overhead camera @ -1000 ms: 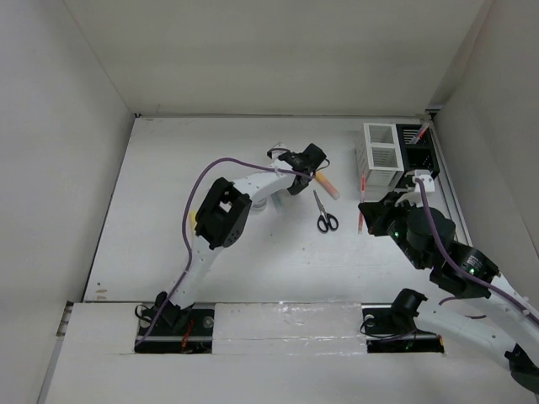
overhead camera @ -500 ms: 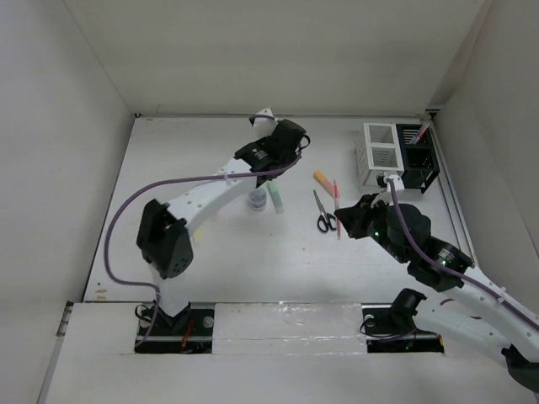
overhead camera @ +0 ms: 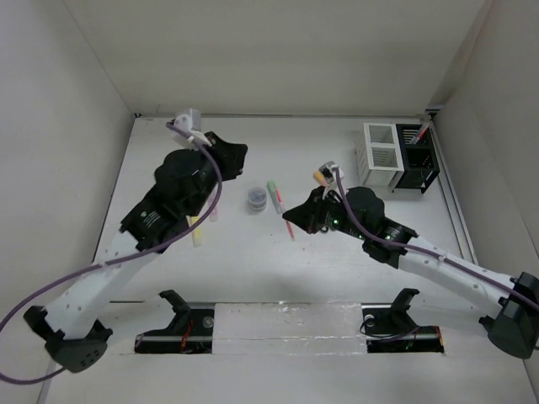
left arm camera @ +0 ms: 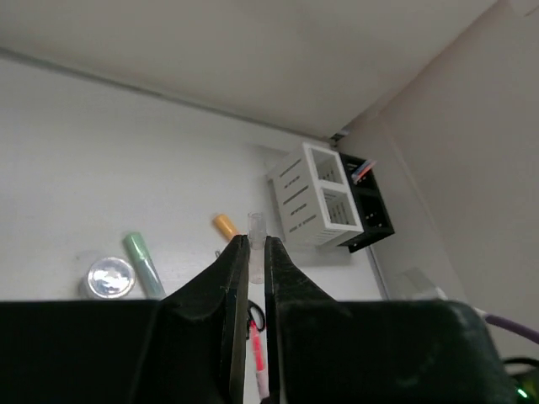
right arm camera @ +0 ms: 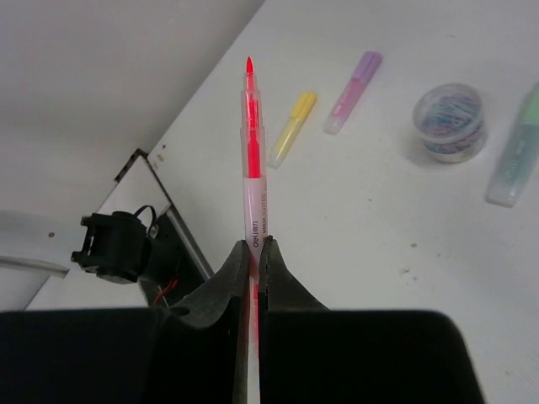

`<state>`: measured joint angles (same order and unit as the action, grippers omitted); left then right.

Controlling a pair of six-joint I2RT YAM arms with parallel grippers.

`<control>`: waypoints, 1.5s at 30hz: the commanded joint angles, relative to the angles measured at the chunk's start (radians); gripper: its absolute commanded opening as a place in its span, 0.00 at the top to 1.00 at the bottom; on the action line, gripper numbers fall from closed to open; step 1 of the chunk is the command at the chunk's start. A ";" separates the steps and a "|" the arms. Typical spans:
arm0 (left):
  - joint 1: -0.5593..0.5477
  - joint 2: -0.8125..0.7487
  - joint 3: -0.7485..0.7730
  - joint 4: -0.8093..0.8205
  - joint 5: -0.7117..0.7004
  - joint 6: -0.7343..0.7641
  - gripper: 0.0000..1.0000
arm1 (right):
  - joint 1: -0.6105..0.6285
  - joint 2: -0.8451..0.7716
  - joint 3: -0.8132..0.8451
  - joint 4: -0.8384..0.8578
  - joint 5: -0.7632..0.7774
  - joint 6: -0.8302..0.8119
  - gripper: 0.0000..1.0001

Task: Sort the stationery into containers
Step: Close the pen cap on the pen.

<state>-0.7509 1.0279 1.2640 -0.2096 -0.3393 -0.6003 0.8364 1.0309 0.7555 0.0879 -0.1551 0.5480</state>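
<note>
My right gripper is shut on a thin orange-red pen, held above the table's middle. My left gripper is raised at the back left; its jaws stand almost closed on a thin clear-grey cap that fills the gap. The green highlighter, orange highlighter, yellow highlighter and purple highlighter lie loose. The white organizer and black organizer stand at the back right. The scissors show in the left wrist view, and a bit of their handles in the top view.
A small round tub of coloured clips sits left of the green highlighter. Walls close the table on the left, back and right. The arm mounts stand on the front rail. The black organizer holds a pen.
My left arm has swung from the back middle to the back left. My right gripper has carried the orange-red pen left, away from the organizers, and now hides most of the scissors in the top view.
</note>
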 commanded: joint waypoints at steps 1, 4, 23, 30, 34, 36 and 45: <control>0.001 -0.101 -0.054 0.102 0.039 0.103 1.00 | 0.023 0.046 0.047 0.225 -0.122 0.018 1.00; 0.001 -0.161 -0.090 0.102 0.029 0.114 1.00 | 0.049 0.098 0.090 0.257 -0.139 0.009 1.00; 0.001 -0.238 -0.229 0.243 0.114 0.103 1.00 | 0.101 0.166 0.163 0.360 -0.120 0.032 1.00; 0.001 -0.238 -0.229 0.243 0.123 0.103 1.00 | 0.101 0.195 0.192 0.360 -0.120 0.021 1.00; 0.001 -0.238 -0.229 0.234 0.098 0.103 1.00 | 0.101 0.186 0.192 0.360 -0.089 0.021 1.00; 0.001 -0.238 -0.229 0.234 0.098 0.103 1.00 | 0.101 0.186 0.202 0.360 -0.089 0.021 1.00; 0.001 -0.229 -0.238 0.234 0.108 0.094 1.00 | 0.101 0.176 0.211 0.340 -0.080 0.012 1.00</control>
<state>-0.7509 0.8078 1.0382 -0.0265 -0.2363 -0.5056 0.9310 1.2301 0.9104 0.3752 -0.2466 0.5732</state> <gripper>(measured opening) 0.043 0.050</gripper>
